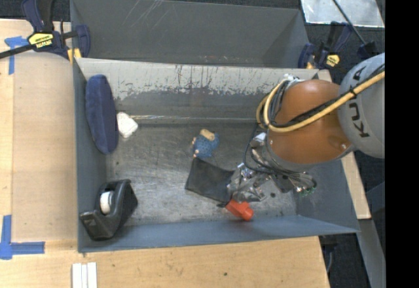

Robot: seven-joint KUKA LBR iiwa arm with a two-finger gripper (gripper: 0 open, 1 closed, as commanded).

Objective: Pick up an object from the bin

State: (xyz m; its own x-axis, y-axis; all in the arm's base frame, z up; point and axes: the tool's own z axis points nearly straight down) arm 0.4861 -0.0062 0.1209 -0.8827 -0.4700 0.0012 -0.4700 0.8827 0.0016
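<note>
My gripper [247, 188] hangs low in the bin's front right part, under the orange wrist cover. Its metal fingers sit just above a small red-orange block [240, 210] that lies near the front wall. A flat black square pad [208, 181] lies right beside the fingers on their left, its right corner under them. A little further back stands a small blue thing with a tan cork-like top [205, 144]. Nothing shows between the fingers.
A long dark blue pouch [101, 112] leans along the left wall, with a white crumpled lump [126, 125] next to it. A black tape dispenser [109, 209] sits in the front left corner. The arm fills the bin's right side.
</note>
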